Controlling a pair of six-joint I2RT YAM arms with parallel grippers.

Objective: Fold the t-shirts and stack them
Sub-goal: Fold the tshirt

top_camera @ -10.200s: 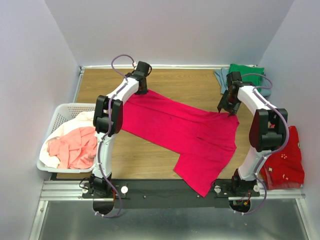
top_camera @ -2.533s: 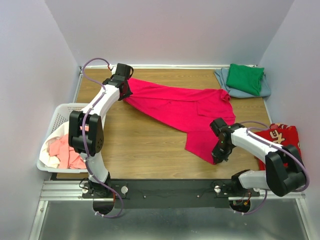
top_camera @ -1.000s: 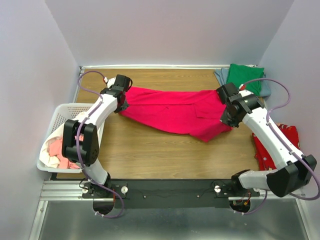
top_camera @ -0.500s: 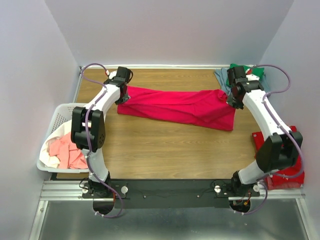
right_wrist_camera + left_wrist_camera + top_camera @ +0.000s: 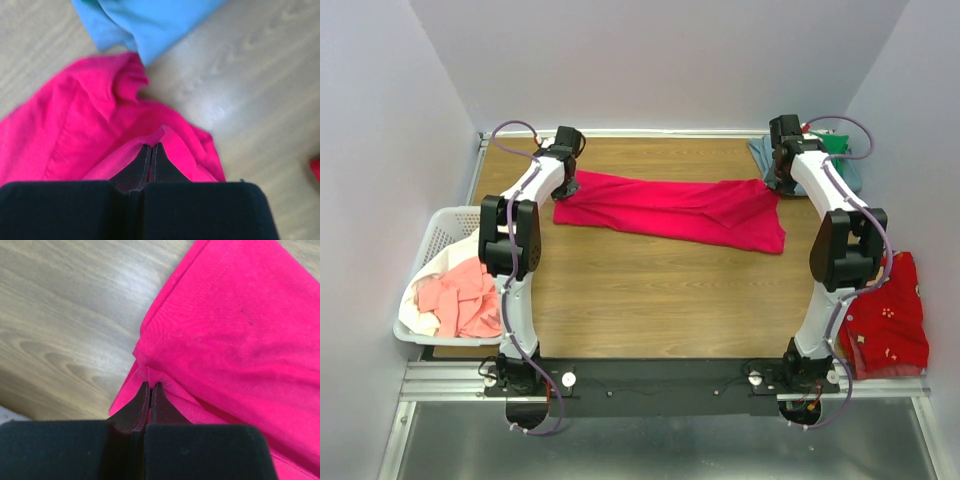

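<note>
At table rear: left gripper, right gripper clamped on crimson t-shirt ends. Lengthwise fold apparently laid; next release, cross-fold.

Wooden table, light brown woodgrain, matte with some glare in the wrist views. White plastic lattice basket sits on the table's left edge, toward its near end, tilted slightly. Red patterned cloth with small white marks lies crumpled on the table's right edge, by the near right corner. Silver metal rail runs along the table's near edge, with a black base plate on it. Grey metal sheet lies below that, nearer than the table. Plain pale lilac walls enclose the table at back, left and right.
</note>
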